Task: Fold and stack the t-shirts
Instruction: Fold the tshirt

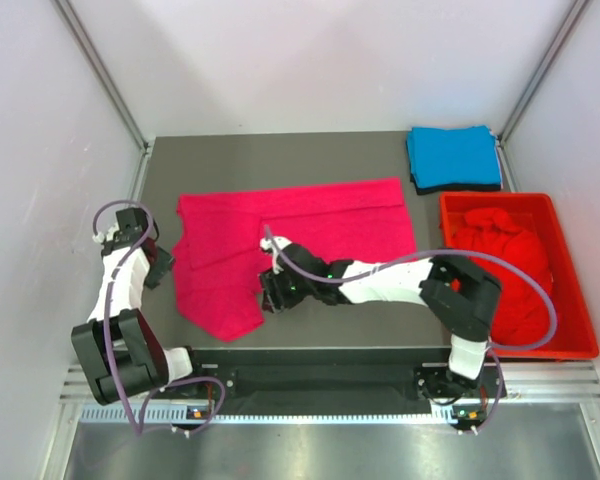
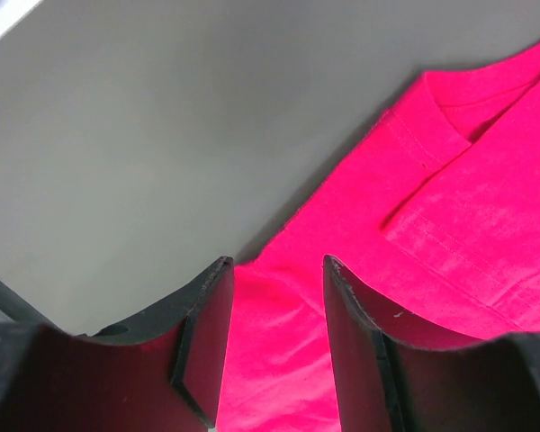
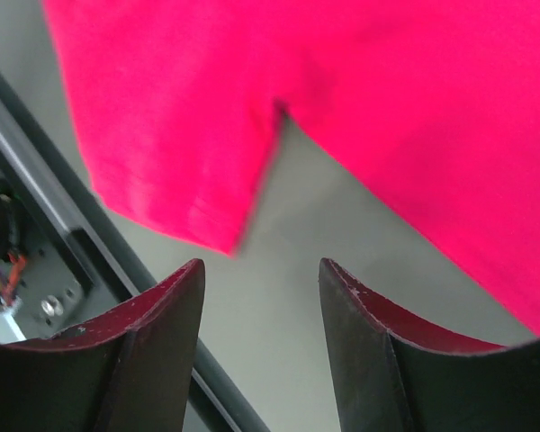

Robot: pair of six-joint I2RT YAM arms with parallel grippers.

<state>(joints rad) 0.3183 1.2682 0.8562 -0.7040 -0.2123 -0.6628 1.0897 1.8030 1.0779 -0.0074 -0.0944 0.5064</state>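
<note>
A pink-magenta t-shirt (image 1: 300,225) lies spread on the grey table (image 1: 280,155), partly folded, with one sleeve hanging toward the near edge. My left gripper (image 1: 166,266) is open at the shirt's left edge. In the left wrist view the gripper (image 2: 274,265) has pink cloth (image 2: 450,207) between and beyond its fingers. My right gripper (image 1: 270,292) is open and empty at the shirt's near edge, beside the sleeve. In the right wrist view the gripper (image 3: 261,270) is over bare table, with the pink cloth (image 3: 342,90) just ahead. A folded sky-blue t-shirt (image 1: 453,155) lies at the back right.
A rigid red crate (image 1: 495,200) stands at the right edge, holding a heap of red t-shirts (image 1: 505,262). White walls enclose the table on three sides. The table's near rail (image 3: 63,207) shows close to my right gripper.
</note>
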